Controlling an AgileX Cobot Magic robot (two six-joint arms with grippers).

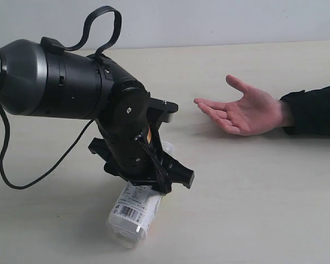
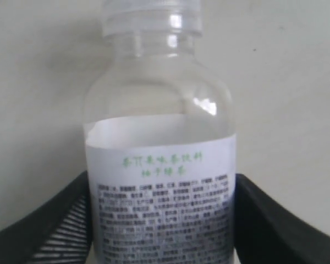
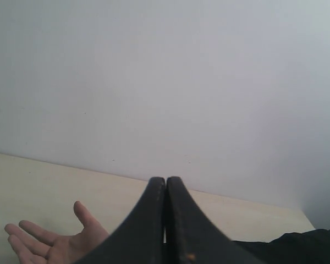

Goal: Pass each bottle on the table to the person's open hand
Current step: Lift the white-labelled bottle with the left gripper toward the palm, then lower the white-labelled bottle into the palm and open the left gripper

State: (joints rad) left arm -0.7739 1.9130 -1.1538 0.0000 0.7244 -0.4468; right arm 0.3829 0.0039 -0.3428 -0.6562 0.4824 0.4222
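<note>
A clear bottle [image 1: 133,213] with a white label, green lettering and a barcode lies low over the table [image 1: 253,192] at the front left. My left gripper [image 1: 147,187] reaches down onto it. In the left wrist view the bottle [image 2: 160,165] fills the frame with its whitish cap [image 2: 152,16] far from the camera, and the left gripper [image 2: 162,220] has a black finger [image 2: 60,225] pressed against each side of the label. The person's open hand [image 1: 243,113] rests palm up at the right, apart from the bottle. My right gripper [image 3: 165,187] is shut and empty, well short of the hand [image 3: 55,245]. No other bottles show.
The person's black sleeve [image 1: 316,110] lies along the table's right edge. A black cable [image 1: 22,176] hangs from the left arm down to the table. A pale wall [image 3: 165,82] stands behind the table.
</note>
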